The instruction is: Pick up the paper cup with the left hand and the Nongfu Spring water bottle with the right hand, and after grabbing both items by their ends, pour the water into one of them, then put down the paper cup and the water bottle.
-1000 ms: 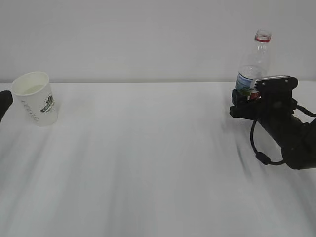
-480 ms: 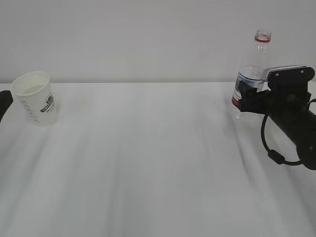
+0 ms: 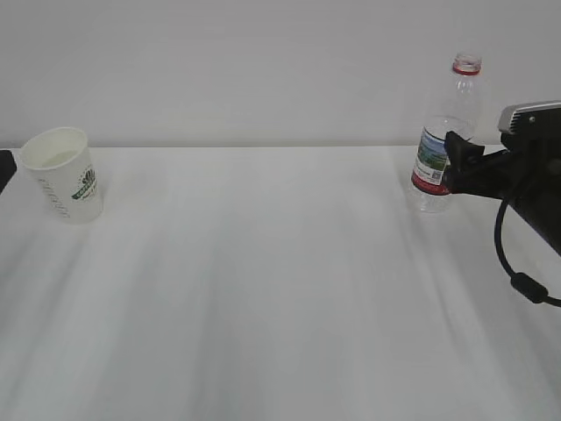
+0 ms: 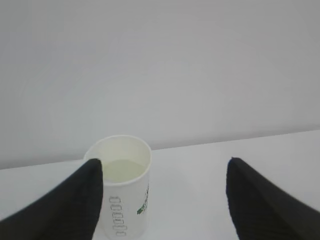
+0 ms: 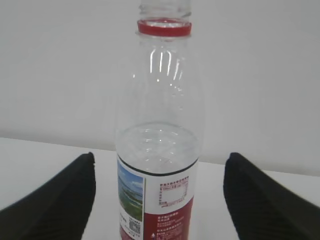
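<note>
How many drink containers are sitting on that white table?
2. The paper cup stands at the far left of the table; the Nongfu Spring water bottle stands upright at the far right. Nothing seems hidden.

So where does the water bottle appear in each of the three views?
Exterior view: the water bottle stands upright at the far right of the table, just left of the right pincer.
Left wrist view: not in it; only the paper cup shows.
Right wrist view: it fills the centre, between the open jaws.
Shared landmark: the red neck ring.
</note>
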You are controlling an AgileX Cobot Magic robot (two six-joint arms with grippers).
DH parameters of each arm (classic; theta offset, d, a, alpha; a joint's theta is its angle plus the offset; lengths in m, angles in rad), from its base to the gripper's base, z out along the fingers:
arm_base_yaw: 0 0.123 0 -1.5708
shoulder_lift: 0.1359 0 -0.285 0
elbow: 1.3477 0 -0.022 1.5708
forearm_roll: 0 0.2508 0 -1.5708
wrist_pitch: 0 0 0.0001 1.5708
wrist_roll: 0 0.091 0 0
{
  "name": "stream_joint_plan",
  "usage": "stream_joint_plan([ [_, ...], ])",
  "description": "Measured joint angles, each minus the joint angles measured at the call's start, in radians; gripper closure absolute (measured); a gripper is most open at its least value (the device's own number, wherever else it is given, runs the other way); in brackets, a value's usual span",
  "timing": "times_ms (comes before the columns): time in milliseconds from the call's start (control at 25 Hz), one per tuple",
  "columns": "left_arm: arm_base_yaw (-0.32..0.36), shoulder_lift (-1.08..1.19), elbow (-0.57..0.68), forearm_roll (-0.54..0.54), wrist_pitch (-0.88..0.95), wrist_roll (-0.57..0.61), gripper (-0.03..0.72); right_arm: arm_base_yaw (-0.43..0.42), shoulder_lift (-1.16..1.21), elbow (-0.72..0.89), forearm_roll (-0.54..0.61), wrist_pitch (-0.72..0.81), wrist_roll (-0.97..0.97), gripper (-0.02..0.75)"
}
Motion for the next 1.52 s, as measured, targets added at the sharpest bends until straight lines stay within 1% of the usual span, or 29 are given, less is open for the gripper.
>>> stream_joint_plan([
  [160,0.0,-0.063,0.0,-0.017,0.009,0.0,0.13,0.0,-0.064,0.044,0.0,0.005,0.0,0.14],
  [360,0.0,-0.175,0.002,-0.042,0.083,0.0,0.13,0.0,-0.146,0.08,0.0,0.019,0.002,0.141],
  [640,0.0,-0.325,0.007,-0.078,0.189,0.0,0.132,0.0,-0.275,0.089,0.0,0.14,0.004,0.143],
  [840,0.0,-0.432,0.005,-0.086,0.284,0.0,0.132,0.0,-0.389,0.094,-0.021,0.229,0.004,0.143],
  [1160,0.0,-0.593,-0.091,-0.089,0.504,0.0,0.136,0.0,-0.568,0.116,-0.036,0.353,0.004,0.143],
  [1320,0.0,-0.628,-0.15,-0.089,0.627,0.0,0.137,0.0,-0.649,0.115,-0.037,0.426,0.004,0.143],
  [1520,0.0,-0.665,-0.202,-0.089,0.722,0.0,0.137,0.0,-0.763,0.118,-0.038,0.527,0.004,0.143],
])
